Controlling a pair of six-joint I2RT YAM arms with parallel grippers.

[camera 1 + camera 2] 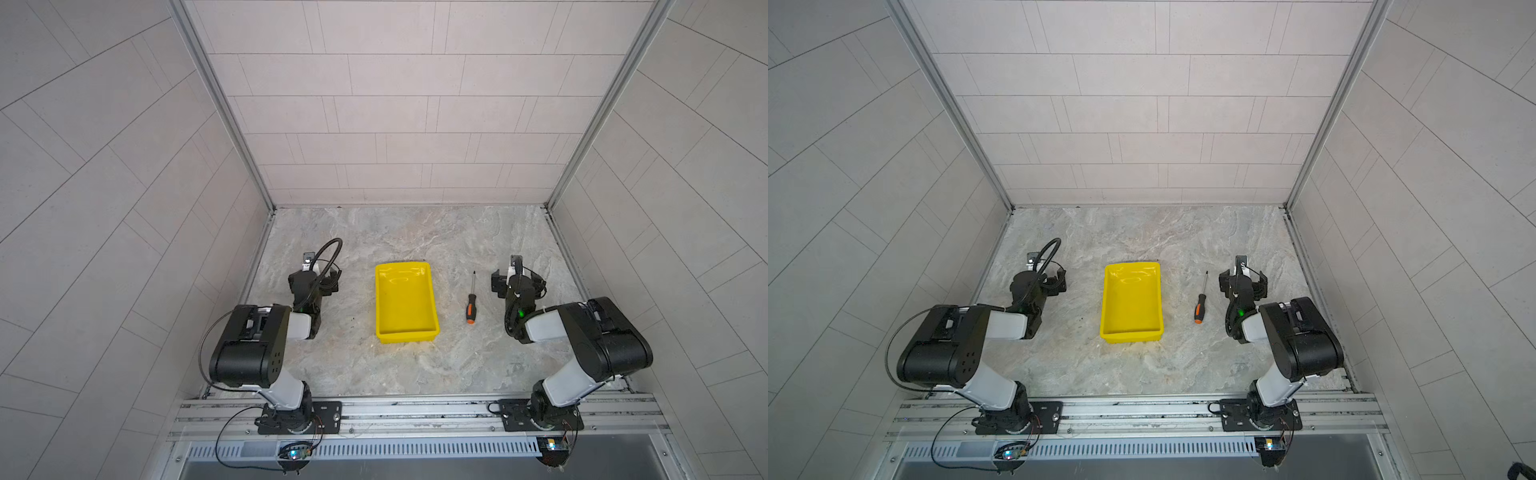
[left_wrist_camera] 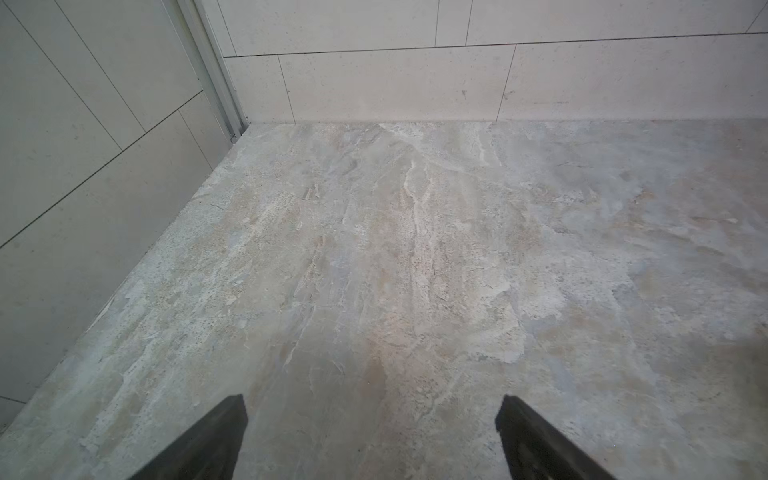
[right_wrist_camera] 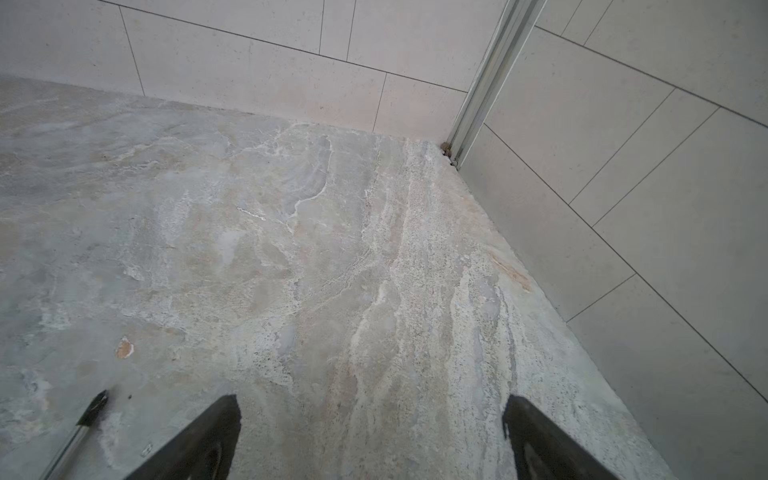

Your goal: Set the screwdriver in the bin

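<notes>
- Writing: any lettering on the arm housings or the tool handle is too small for us to read.
- The left gripper (image 2: 371, 409): the left wrist view gives us only its two dark fingertips (image 2: 226, 428), the rest cut off by the frame edge. The jaws stand wide apart over the bare table (image 2: 415, 249) and grip nothing. In both top views the fingers are largely hidden under the wrist above them.
- The bin (image 1: 407, 333) (image 1: 1131, 333): yellow, seen whole in both top views, it stands on the table between the two grippers and apart from both.
- The screwdriver (image 1: 471, 303) (image 1: 1201, 301): it lies flat on the table just right of the bin and outside it, touching neither the bin nor the gripper to its right. Its thin shaft points toward the back wall (image 1: 415, 124) and its orange butt toward the arm bases. In the right wrist view only the dark tip (image 3: 92, 409) and a stretch of shaft show, the remainder cut off.
- The right gripper (image 3: 372, 407) (image 1: 517, 282): its jaws are spread fully and clasp nothing. The screwdriver tip lies outside them, beside one fingertip.
- Count: two arms, the left arm (image 1: 249, 345) and the right arm (image 1: 602, 336); two grippers; one bin; one screwdriver.
</notes>
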